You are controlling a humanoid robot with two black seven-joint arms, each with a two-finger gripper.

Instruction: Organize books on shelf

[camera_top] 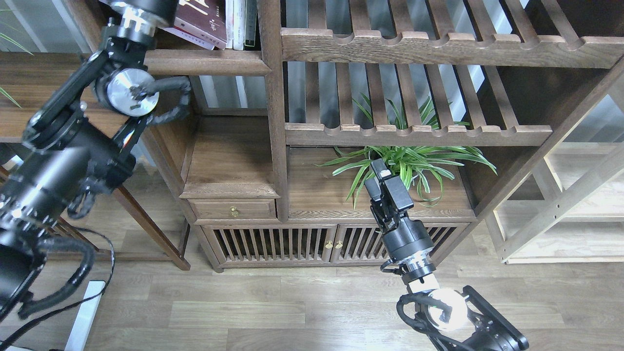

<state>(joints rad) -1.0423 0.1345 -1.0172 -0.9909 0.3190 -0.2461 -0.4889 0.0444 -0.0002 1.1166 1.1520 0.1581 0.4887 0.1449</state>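
- Black and big, the left arm (pixel 63 161) reaches up past the top edge, so its gripper is out of sight and I cannot tell how it is.
- Just right of that arm, the books (pixel 202 22) lean on the dark wooden shelf (pixel 204 62), a maroon one on top.
- Thin pale books (pixel 239 22) stand upright, touching the maroon one's right side.
- Far below the shelf and to its right, the right gripper (pixel 379 178) points up in front of a green plant (pixel 414 163). Its fingers look close together with nothing between them, but I cannot tell for sure.
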